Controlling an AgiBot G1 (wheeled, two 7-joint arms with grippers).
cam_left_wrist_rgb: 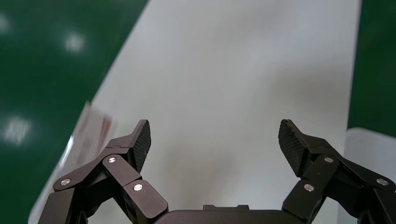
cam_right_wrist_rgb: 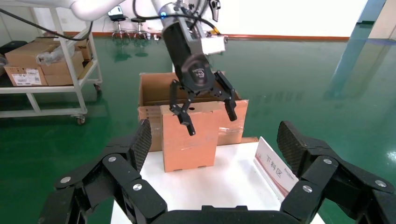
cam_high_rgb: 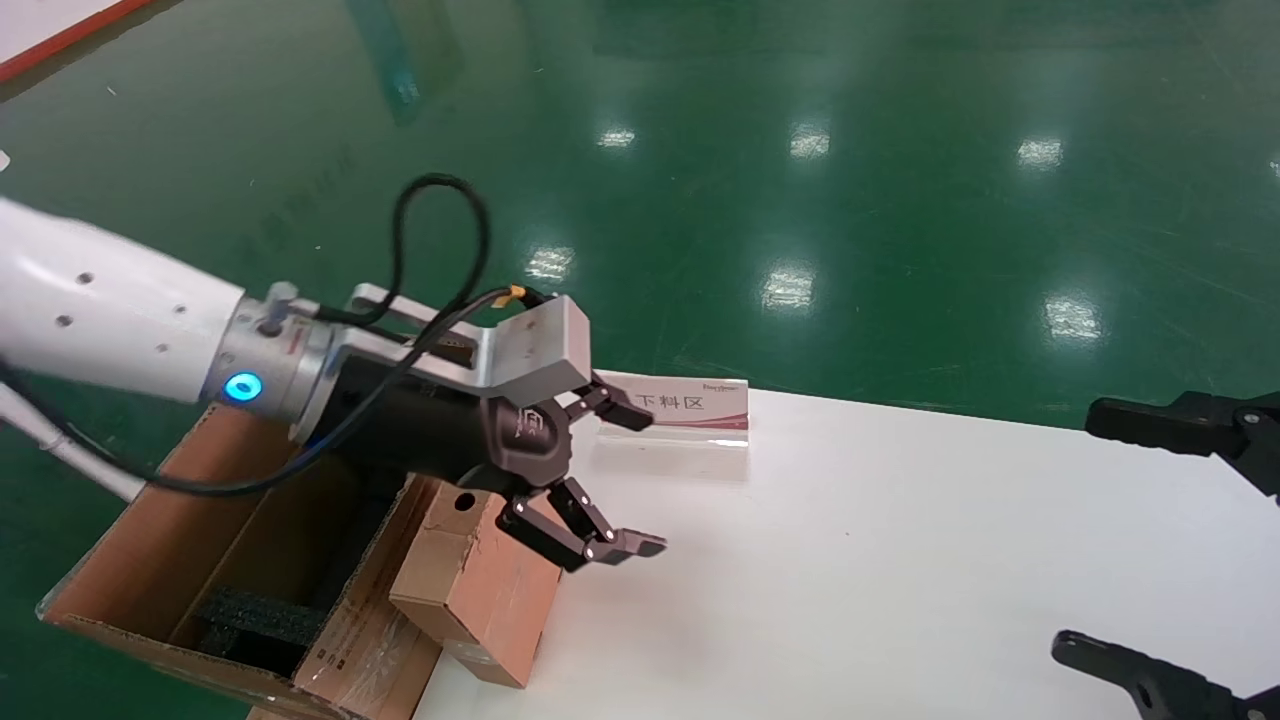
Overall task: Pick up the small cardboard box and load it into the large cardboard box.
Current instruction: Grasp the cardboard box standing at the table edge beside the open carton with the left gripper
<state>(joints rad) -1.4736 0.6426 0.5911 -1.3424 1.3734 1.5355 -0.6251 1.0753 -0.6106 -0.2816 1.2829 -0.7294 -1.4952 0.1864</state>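
The small cardboard box [cam_high_rgb: 480, 590] stands upright at the table's left edge and leans against the large cardboard box [cam_high_rgb: 150, 560]. It also shows in the right wrist view [cam_right_wrist_rgb: 189, 140], with the large box [cam_right_wrist_rgb: 152, 91] behind it. Black foam [cam_high_rgb: 260, 612] lies inside the large box. My left gripper [cam_high_rgb: 638, 480] is open and empty, just above and in front of the small box's top. It holds nothing. In the left wrist view the left gripper [cam_left_wrist_rgb: 215, 135] faces bare white table [cam_left_wrist_rgb: 224, 70]. My right gripper [cam_high_rgb: 1110, 540] is open and empty at the table's right side.
A small sign [cam_high_rgb: 690, 410] with red print stands at the table's far edge; it also shows in the right wrist view [cam_right_wrist_rgb: 275, 168]. Green floor surrounds the table. A white cart [cam_right_wrist_rgb: 42, 65] with cartons stands far behind the large box.
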